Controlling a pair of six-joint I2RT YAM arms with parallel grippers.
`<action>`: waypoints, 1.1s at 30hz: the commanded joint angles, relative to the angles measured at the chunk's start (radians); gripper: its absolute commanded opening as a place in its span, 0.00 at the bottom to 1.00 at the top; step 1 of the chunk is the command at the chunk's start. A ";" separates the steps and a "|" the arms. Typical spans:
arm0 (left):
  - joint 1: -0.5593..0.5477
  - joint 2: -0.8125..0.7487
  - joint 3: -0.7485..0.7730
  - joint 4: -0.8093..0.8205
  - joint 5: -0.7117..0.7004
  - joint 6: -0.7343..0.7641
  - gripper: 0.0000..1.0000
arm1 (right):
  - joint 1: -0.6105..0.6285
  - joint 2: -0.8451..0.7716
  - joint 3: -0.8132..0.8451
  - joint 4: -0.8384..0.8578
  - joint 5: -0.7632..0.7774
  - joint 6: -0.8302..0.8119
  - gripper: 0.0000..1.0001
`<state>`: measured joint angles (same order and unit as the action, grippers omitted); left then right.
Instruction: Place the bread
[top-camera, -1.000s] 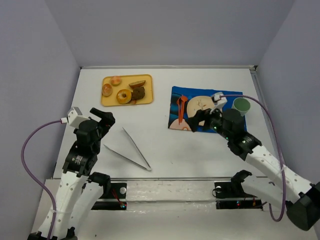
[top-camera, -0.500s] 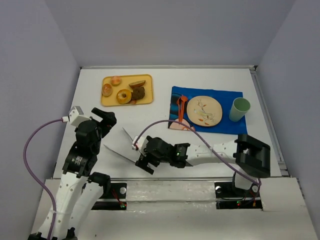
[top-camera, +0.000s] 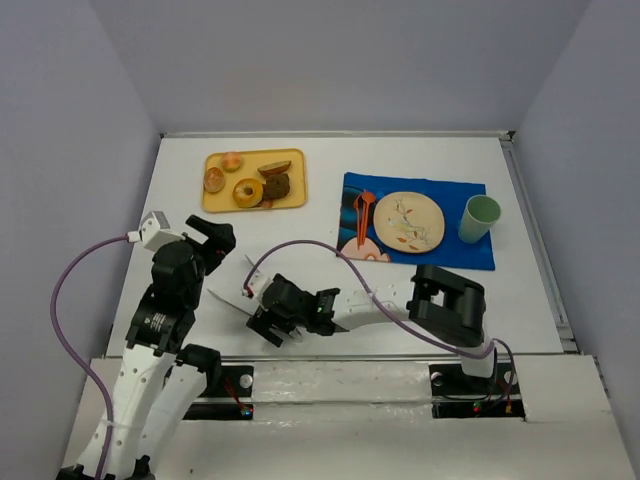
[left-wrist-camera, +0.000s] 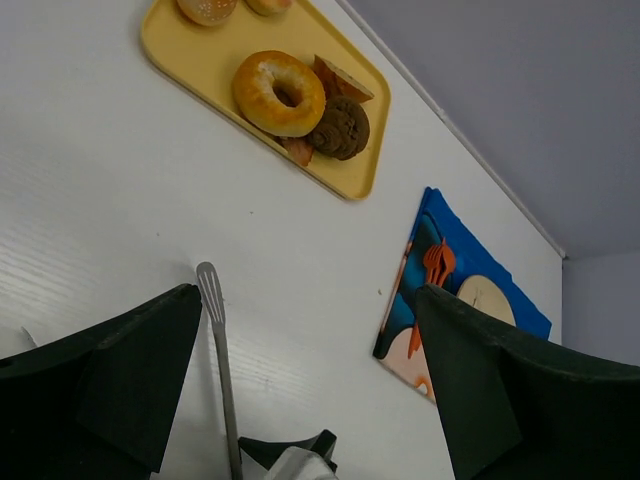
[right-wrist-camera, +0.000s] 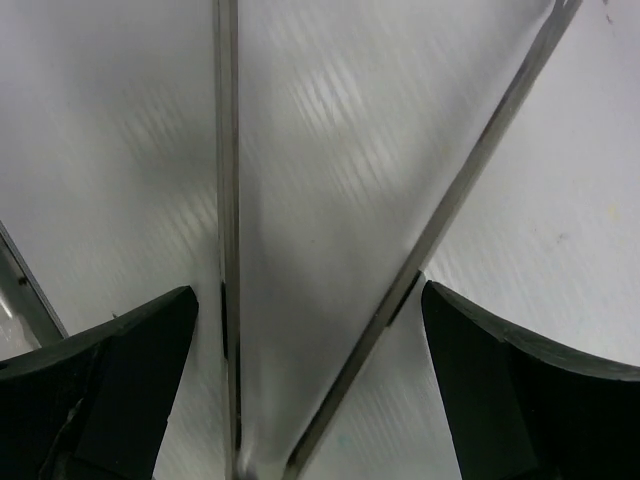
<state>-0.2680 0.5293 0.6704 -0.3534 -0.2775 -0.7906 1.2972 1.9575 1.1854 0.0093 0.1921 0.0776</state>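
Observation:
The bread (top-camera: 277, 185) is a dark brown chunk on the yellow tray (top-camera: 222, 205), beside the ring doughnut (top-camera: 248, 192) and below the tan wedge (top-camera: 274, 168). It also shows in the left wrist view (left-wrist-camera: 341, 127). My left gripper (top-camera: 222, 245) is open and empty, well short of the tray, and it shows in its own view (left-wrist-camera: 310, 390). My right gripper (top-camera: 262, 318) is open, low over the metal tongs (top-camera: 254, 270). In the right wrist view its fingers (right-wrist-camera: 120, 380) stand on either side of both tongs arms (right-wrist-camera: 228, 250) near the hinge, with the gripper (right-wrist-camera: 310, 390) not closed on them.
A blue placemat (top-camera: 470, 255) on the right holds a patterned plate (top-camera: 405, 221) and orange cutlery (top-camera: 362, 215). A green cup (top-camera: 480, 218) stands at its right end. More small pastries (top-camera: 215, 178) lie on the tray. One tongs tip (left-wrist-camera: 210, 290) shows between my left fingers.
My right arm has swung from over the plate to the front left, down over the tongs. The left arm has barely moved. The bread has not moved.

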 joint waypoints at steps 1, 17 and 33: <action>-0.004 -0.025 -0.012 0.039 0.004 0.021 0.99 | 0.002 0.092 0.071 0.087 0.035 0.054 1.00; -0.004 -0.051 -0.008 0.033 -0.006 0.016 0.99 | -0.039 -0.214 -0.119 0.245 0.231 0.195 0.41; -0.002 -0.037 -0.051 0.102 0.020 -0.010 0.99 | -0.341 -0.586 -0.179 0.100 0.127 0.332 0.44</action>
<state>-0.2680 0.4866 0.6476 -0.3183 -0.2771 -0.7963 0.9894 1.3613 0.9596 0.1574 0.3546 0.3763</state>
